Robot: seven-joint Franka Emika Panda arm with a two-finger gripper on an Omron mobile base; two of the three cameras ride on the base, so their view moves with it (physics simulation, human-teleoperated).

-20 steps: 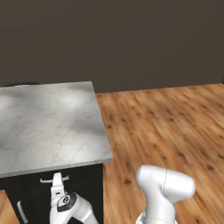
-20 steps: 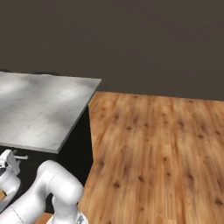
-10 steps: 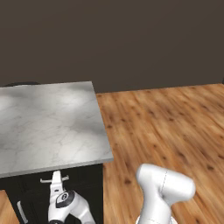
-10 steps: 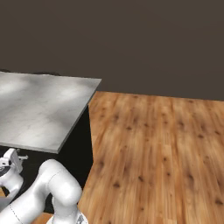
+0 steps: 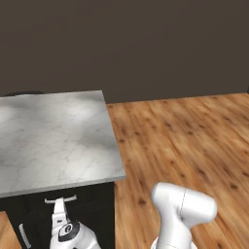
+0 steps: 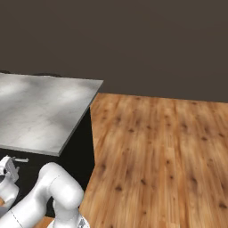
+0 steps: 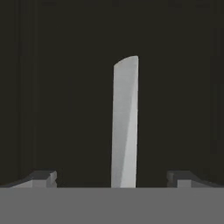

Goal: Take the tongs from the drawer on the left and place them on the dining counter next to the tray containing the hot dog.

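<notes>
The drawer (image 5: 90,206) is a black front under the marble dining counter (image 5: 53,141), and it is closed. Its silver bar handle (image 5: 61,199) shows in the hand view as a pale bar (image 7: 125,122) running upright between my two fingertips (image 7: 41,177). My gripper (image 7: 111,177) is open, with one jaw on each side of the handle and not closed on it. In the base views the gripper (image 5: 59,206) (image 6: 10,164) is low in front of the cabinet, right at the handle (image 6: 20,159). The tongs are hidden and the tray is out of view.
The dining counter (image 6: 40,111) ends at a corner on its right, over the dark base (image 6: 80,147). Open wooden floor (image 5: 185,141) lies to the right, up to a dark wall (image 5: 126,44). A dark stool top (image 5: 22,92) peeks over the counter's far edge.
Almost nothing differs. The hand has stayed at the drawer handle with its jaws wide open.
</notes>
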